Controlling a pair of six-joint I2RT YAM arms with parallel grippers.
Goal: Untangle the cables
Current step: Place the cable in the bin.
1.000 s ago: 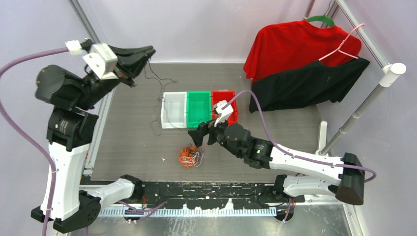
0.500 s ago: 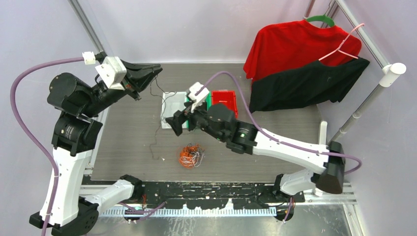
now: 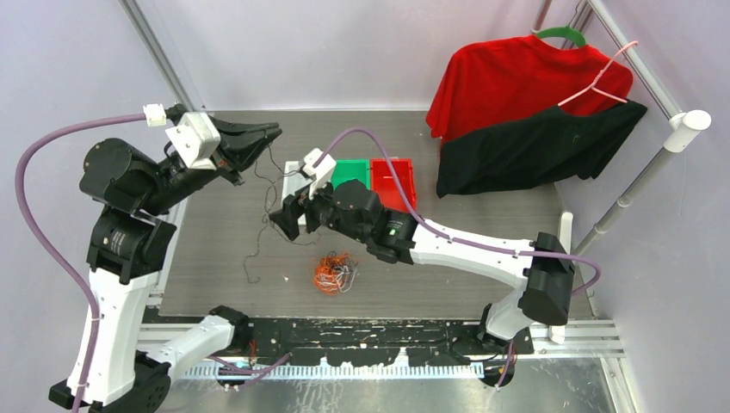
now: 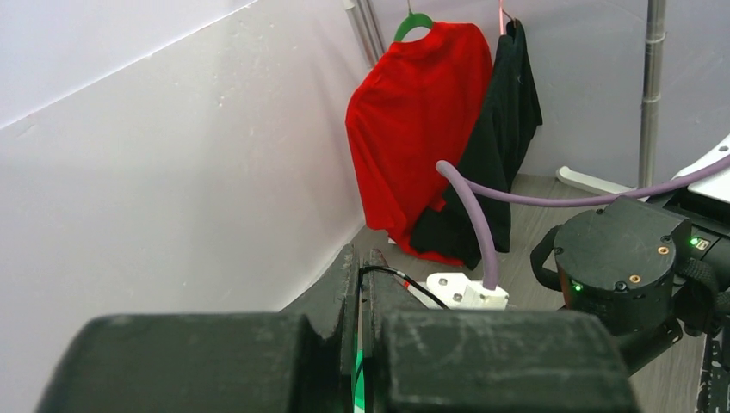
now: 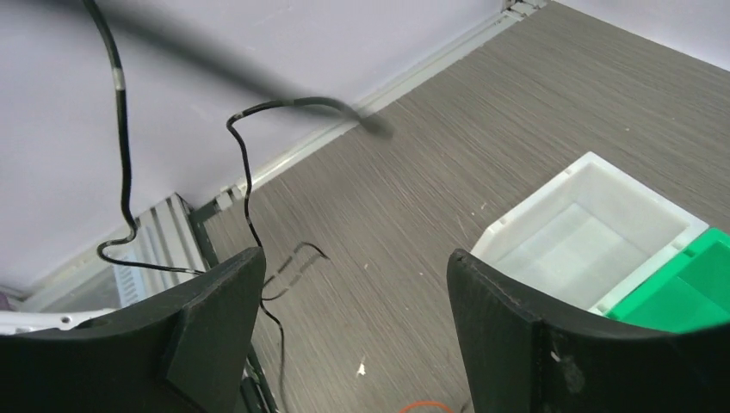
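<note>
My left gripper (image 3: 272,132) is raised over the table's far left and is shut on a thin black cable (image 3: 246,262). The cable hangs from its tips and trails down onto the grey table. In the left wrist view the jaws (image 4: 360,256) are pressed together, and the black cable (image 4: 411,280) comes out at their tip. My right gripper (image 3: 285,220) is open and empty, just right of the hanging cable. In the right wrist view (image 5: 355,258) the black cable (image 5: 248,206) dangles beside the left finger. A tangled ball of orange, white and black cables (image 3: 332,273) lies on the table near the front.
Three bins stand in a row at mid-table: white (image 3: 295,171), green (image 3: 350,171) and red (image 3: 393,181). The white bin (image 5: 585,228) also shows in the right wrist view. A red shirt (image 3: 508,77) and a black shirt (image 3: 534,151) hang on a rack at the back right.
My right arm has swung left from beside the tangle to the hanging black cable. The left gripper has shifted slightly, and the cable's loose end has dragged left.
</note>
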